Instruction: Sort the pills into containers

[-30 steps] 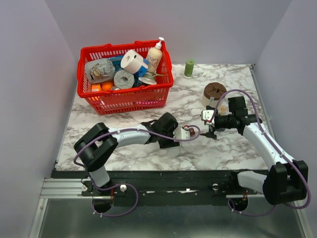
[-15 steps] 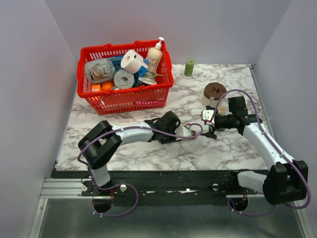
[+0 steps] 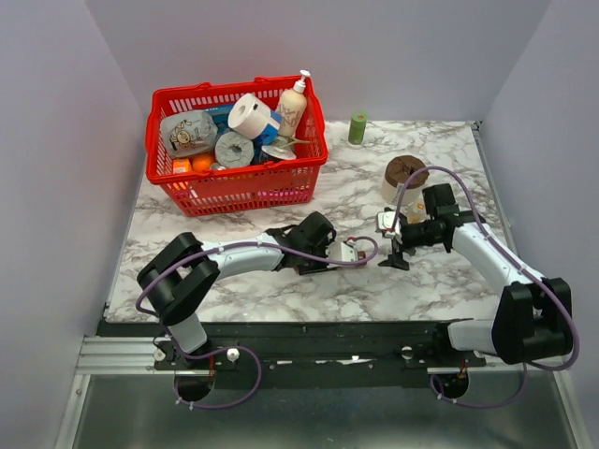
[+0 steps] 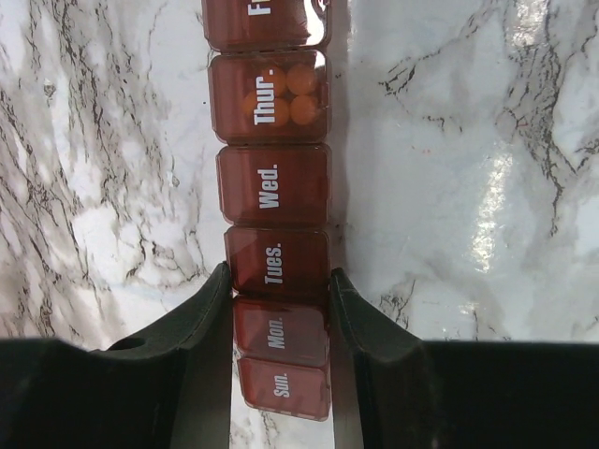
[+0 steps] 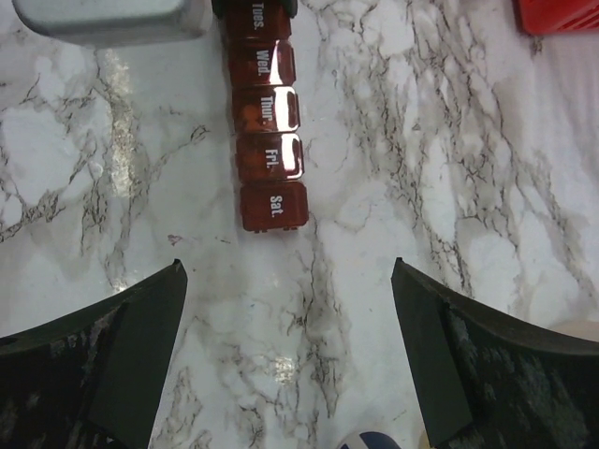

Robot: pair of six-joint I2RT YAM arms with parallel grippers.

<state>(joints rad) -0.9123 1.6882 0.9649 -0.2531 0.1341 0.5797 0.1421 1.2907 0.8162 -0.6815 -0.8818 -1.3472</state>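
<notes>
organizer strip (image 4: 276,187), far end off-frame

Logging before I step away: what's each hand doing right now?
Left hand: closed on the long dark red-brown plastic pill-organizer strip.
Right hand: open, holding nothing.

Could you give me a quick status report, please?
Left gripper shut on pill organizer, Monday-Tuesday end. Right gripper open, hovering off its Saturday end. Nothing between them.

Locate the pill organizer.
Seen in both wrist views, the pill organizer lies on the marble table: left hand shut on its Mon./Tues. end, Sat. end facing the open right hand.
</notes>
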